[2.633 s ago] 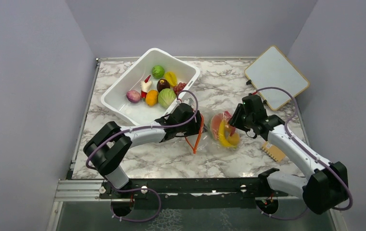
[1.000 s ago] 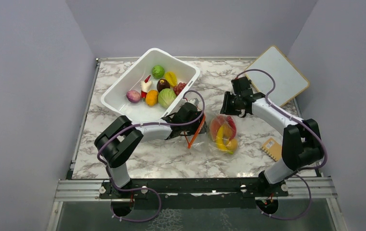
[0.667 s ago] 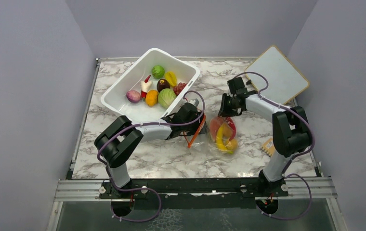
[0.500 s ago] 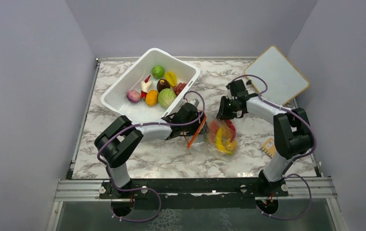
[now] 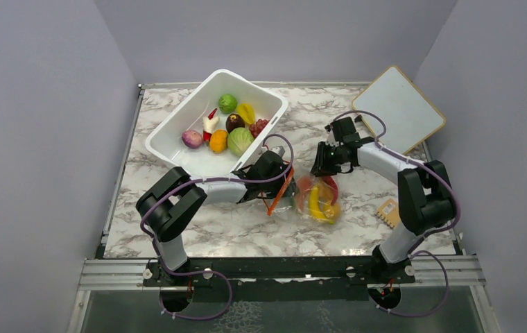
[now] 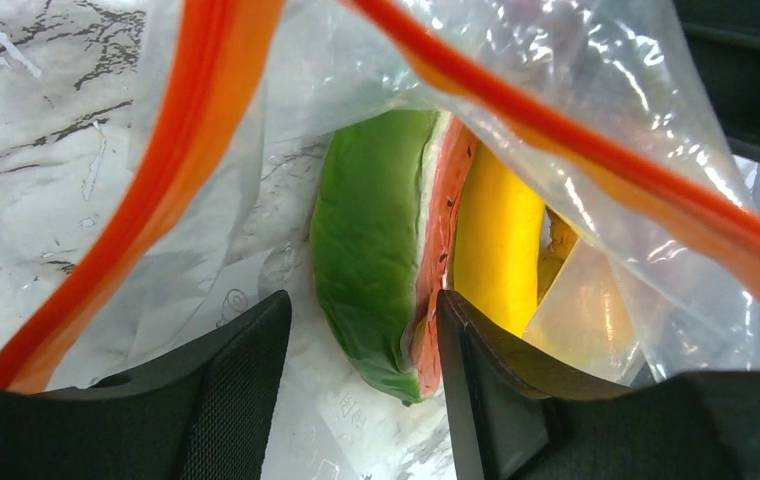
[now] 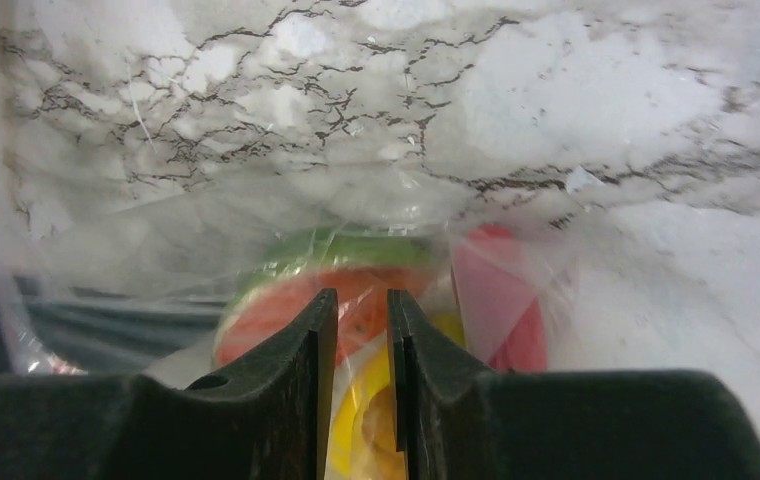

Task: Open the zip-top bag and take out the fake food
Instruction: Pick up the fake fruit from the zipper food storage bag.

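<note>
Table (image 5: 198,222): zip-top bag (image 5: 318,196) lies left-right, mouth left.
Left gripper (image 6: 363,310): spread at mouth.
Right gripper (image 7: 361,300): narrow, grip unclear.
Tub (image 5: 195,161): far left.

bag (image 5: 314,196): on table (image 5: 212,222), between left pincer (image 5: 285,184) and right pincer (image 5: 322,166)
tub (image 5: 160,149): behind left pincer
board (image 5: 398,109): behind right pincer, off to its right
banana (image 6: 496,240), melon slice (image 6: 371,240): in bag

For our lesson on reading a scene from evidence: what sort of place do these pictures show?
Probably a robotics test cell, not a kitchen. A left arm and a right arm are bolted to a metal rail, plain walls box in a marble-patterned table, and toy food fills a white tub.
</note>
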